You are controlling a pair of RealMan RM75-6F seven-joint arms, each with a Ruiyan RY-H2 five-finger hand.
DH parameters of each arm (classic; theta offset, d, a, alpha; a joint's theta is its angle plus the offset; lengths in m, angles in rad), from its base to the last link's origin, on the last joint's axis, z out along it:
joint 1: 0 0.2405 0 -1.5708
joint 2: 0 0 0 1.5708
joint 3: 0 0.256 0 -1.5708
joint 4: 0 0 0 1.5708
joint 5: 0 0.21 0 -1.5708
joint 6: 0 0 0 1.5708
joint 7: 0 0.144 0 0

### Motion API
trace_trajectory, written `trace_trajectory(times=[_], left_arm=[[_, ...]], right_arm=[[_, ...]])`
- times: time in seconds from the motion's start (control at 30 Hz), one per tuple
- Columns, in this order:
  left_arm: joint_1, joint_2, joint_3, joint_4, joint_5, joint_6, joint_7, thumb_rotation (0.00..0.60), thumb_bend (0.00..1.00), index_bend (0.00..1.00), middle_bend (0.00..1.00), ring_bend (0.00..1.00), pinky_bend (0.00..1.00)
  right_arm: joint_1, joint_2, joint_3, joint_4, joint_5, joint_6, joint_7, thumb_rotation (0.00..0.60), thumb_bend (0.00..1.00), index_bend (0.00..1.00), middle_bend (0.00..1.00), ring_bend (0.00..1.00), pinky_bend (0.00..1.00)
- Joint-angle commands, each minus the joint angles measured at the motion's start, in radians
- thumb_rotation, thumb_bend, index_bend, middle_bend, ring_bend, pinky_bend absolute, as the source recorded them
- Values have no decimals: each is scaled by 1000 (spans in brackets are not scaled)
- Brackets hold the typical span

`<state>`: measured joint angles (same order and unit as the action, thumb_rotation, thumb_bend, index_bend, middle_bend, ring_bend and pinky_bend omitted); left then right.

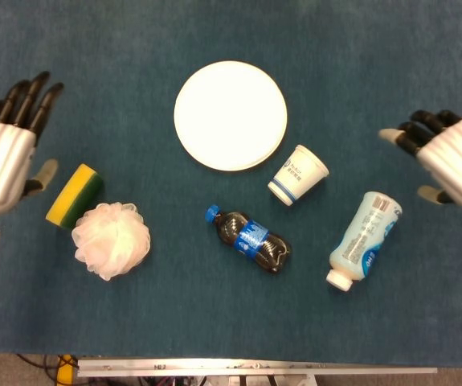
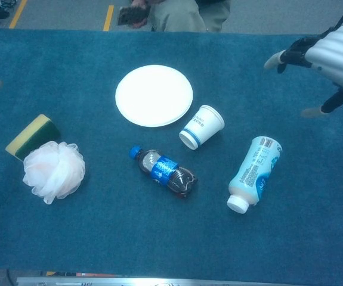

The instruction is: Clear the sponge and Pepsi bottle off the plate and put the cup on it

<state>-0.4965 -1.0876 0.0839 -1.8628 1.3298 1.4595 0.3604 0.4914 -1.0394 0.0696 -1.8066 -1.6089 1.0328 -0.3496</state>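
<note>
Fingers spread and holding nothing, my left hand (image 1: 4, 153) hangs at the left edge of the head view, above the blue carpeted tabletop (image 1: 134, 48), with the yellow-and-green rectangular sponge (image 1: 75, 195) lying just to its right on the cloth. A pale pink mesh bath puff (image 1: 111, 239) sits touching the sponge's lower corner. My right hand (image 1: 447, 157) is at the right edge of the frame, also empty with fingers apart, above and to the right of a light blue plastic bottle with a white cap (image 1: 364, 239) that lies on its side. The round white plate (image 1: 230, 116) sits in the upper middle of the frame with nothing on it. The white paper cup with blue print (image 1: 296, 174) lies tipped over just off the plate's lower right rim, its mouth toward the upper right. The dark Pepsi bottle with a blue cap and label (image 1: 249, 239) lies on its side below the plate, near the cup but not touching it, cap pointing to the upper left.
</note>
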Motion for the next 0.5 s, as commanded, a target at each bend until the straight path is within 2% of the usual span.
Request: trace_trajectory(times=[0.03,0.3,0.5], left_arm=[[32,9,-2,9,26,23,-15,600,272,10,43,84,272],[106,46,0,10,63,48,-49,600,272,10,43,79,263],[148,74,-2,12,74,46,-82,600,272,10,42,76,257]], right_arm=[[47,-43,22,2,49,-63,-73,600,0,172,309,209,353],[146,-158,60,39,212,-184,-257,600,0,89,251,177,342],[208,-239,64,73,306,-220,-374,600,0,83,247,173,341]])
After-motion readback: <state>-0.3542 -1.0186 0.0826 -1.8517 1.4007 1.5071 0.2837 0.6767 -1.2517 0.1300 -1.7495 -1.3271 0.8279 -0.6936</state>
